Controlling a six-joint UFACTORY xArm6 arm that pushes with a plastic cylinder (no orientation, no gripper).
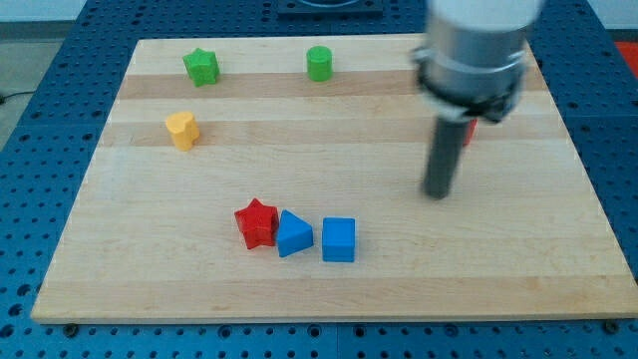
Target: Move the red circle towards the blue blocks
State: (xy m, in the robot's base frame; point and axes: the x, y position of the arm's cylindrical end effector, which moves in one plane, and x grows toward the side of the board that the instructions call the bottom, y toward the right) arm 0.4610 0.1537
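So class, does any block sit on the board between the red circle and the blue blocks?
Nothing visible does. The red circle peeks out behind the rod, just above my tip. The board between it and the blue cube and blue triangle holds no block.

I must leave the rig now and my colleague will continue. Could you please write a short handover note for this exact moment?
My tip: moving low over bare board at the view's right, touching no block.
Red circle: only a red sliver shows behind the rod, just above and right of the tip; its shape cannot be confirmed.
Blue blocks: the blue triangle-like block and the blue cube sit low at the view's centre, with the red star against the triangle's left.
Done: nothing visible yet; the red circle is far from the blue blocks.
Left: get behind the circle and push it down-left toward them.
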